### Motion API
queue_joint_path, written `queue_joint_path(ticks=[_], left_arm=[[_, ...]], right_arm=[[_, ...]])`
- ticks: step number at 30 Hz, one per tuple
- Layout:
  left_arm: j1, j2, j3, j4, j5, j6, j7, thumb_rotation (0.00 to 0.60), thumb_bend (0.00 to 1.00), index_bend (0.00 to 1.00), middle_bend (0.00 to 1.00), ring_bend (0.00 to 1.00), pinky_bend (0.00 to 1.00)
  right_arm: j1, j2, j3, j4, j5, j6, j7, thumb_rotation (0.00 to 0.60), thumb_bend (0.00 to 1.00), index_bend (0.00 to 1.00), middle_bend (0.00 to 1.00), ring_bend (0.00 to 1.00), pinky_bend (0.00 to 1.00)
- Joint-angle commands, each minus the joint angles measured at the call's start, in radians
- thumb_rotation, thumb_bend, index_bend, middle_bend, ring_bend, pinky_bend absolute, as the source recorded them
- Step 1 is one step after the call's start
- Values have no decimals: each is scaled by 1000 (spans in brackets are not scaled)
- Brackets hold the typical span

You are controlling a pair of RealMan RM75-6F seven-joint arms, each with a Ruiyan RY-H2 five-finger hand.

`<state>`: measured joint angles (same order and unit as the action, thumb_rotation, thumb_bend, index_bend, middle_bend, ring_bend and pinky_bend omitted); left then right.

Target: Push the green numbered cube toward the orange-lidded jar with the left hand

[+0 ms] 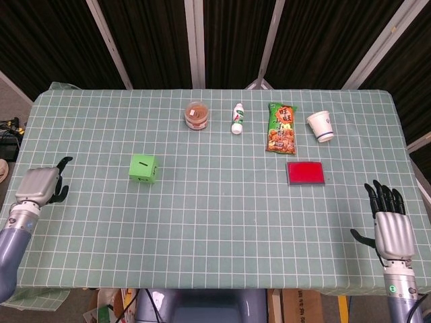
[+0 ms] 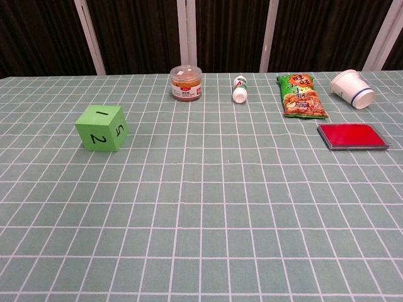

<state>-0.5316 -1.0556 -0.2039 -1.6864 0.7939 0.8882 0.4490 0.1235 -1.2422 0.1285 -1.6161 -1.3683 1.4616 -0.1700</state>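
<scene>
The green numbered cube (image 1: 143,168) (image 2: 102,128) sits on the left half of the table, with 1, 2 and 5 on its visible faces. The orange-lidded jar (image 1: 196,115) (image 2: 186,83) stands upright at the back, to the right of the cube and farther away. In the head view my left hand (image 1: 42,185) hovers near the table's left edge, well left of the cube, empty, fingers pointing toward it. My right hand (image 1: 389,225) is at the front right corner, fingers spread and empty. The chest view shows neither hand.
A small white bottle (image 1: 237,119) lies right of the jar. A green snack bag (image 1: 281,127), a white paper cup (image 1: 320,126) on its side and a flat red box (image 1: 305,172) occupy the right half. The checked cloth (image 1: 215,229) covers the table.
</scene>
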Motion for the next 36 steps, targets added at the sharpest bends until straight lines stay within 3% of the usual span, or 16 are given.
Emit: queue_joint_path(ticks=[1,9,16,24,36], left_arm=[[-135,51,-2,-68,-217,-105,121,600,652,119,752,546,569],[-371,81,86,-102,-603,-233,258,600,657,136,758,547,569],[-537,15,172,-58,-801,-255,312,600,656,138,756,546,569],[-596,-71,202,3,-846,-252,290,600,655,139,750,546,568],[-602,-120,204,39,-789,-257,199,600,655,139,750,546,567]], right_arm=[[1,-3,2,-1,6,-3,-7,600,45,72,0,0,0],[2,-8,8,-2,21,-6,-19,600,45,72,0,0,0],[1,-10,18,3,36,-4,-16,600,45,72,0,0,0],[2,-14,21,6,45,-7,-18,600,44,72,0,0,0],[-1,-19,29,0,59,0,-27,600,45,72,0,0,0]])
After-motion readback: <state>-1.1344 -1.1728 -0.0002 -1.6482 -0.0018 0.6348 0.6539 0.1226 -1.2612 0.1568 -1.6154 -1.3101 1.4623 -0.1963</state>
